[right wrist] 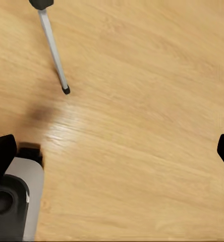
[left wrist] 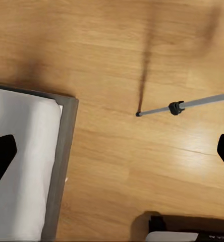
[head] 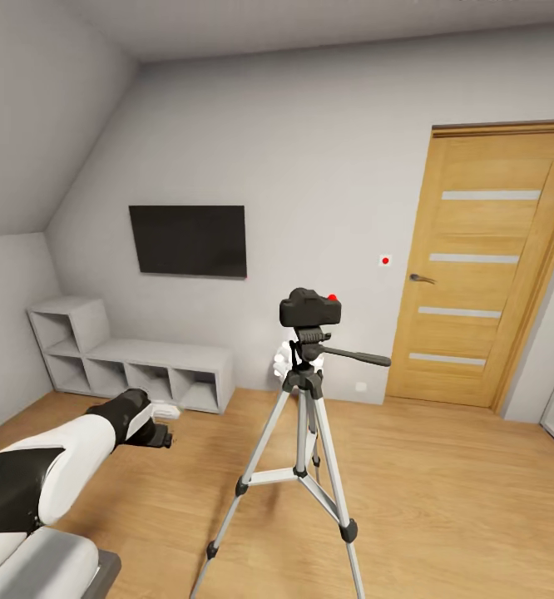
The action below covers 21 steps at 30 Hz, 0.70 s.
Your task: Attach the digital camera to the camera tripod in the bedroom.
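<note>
The black digital camera [head: 310, 309], with its red button on top, sits on the head of the camera tripod [head: 304, 433] in the middle of the bedroom floor. The tripod's long pan handle [head: 356, 357] points right. My left gripper [head: 159, 431] hangs low, left of the tripod and apart from it, open with nothing in it. The left wrist view looks down past the open left gripper [left wrist: 112, 151] at one tripod leg [left wrist: 176, 107]. My right gripper [right wrist: 112, 151] is open too, high above the floor near a tripod foot [right wrist: 66, 91].
A wooden door [head: 485, 266] stands at the right and a wall TV [head: 189, 240] hangs above a low grey shelf unit [head: 127, 353]. A small white object [head: 282, 361] peeks from behind the tripod head. A grey-edged white slab [left wrist: 26, 166] lies below my left arm.
</note>
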{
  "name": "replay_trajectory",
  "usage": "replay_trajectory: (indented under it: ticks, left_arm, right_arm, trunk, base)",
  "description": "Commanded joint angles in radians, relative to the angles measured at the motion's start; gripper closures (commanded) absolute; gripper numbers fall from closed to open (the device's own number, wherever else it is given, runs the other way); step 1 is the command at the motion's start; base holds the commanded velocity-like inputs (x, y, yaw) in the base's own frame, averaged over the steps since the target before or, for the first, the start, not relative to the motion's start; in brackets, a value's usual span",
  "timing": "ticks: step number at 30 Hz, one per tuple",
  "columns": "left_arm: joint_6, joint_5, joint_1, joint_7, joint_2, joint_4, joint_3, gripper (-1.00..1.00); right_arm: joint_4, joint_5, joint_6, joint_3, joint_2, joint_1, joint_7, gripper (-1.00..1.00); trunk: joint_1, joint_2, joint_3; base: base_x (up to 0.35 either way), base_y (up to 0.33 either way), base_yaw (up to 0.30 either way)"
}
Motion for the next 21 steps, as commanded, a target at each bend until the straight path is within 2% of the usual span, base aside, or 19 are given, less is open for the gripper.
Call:
replay_trajectory:
  ticks: [1, 8, 11, 18, 21]
  left_arm:
    - [0.000, -0.007, 0.006, -0.002, 0.003, -0.002, 0.001, -1.00]
    - [-0.014, -0.007, 0.044, 0.006, 0.036, -0.001, 0.002, -1.00]
    - [-0.015, -0.007, 0.056, 0.007, 0.042, 0.000, 0.001, -1.00]
    - [-0.015, -0.007, 0.106, 0.007, 0.043, 0.000, 0.001, -1.00]
    - [-0.016, -0.007, 0.148, 0.007, 0.039, 0.000, 0.001, -1.00]
  right_arm:
    - [0.002, -0.003, -0.003, 0.007, 0.001, 0.003, -0.005, -1.00]
    - [0.003, -0.003, -0.003, 0.006, 0.000, 0.015, -0.022, -1.00]
    - [0.003, -0.003, -0.003, 0.005, 0.000, 0.017, -0.024, -1.00]
    - [0.003, -0.003, 0.008, 0.005, 0.000, 0.019, -0.025, -1.00]
    - [0.003, -0.004, 0.061, 0.005, 0.000, 0.029, -0.025, -1.00]
  trunk:
    - [0.000, -0.001, 0.000]
    - [0.000, -0.001, 0.000]
    - [0.000, -0.001, 0.000]
    - [0.000, -0.001, 0.000]
    - [0.000, -0.001, 0.000]
  base:
    - [0.000, 0.000, 0.000]
    - [0.000, 0.000, 0.000]
    - [0.000, 0.000, 0.000]
    - [0.000, 0.000, 0.000]
    - [0.000, 0.000, 0.000]
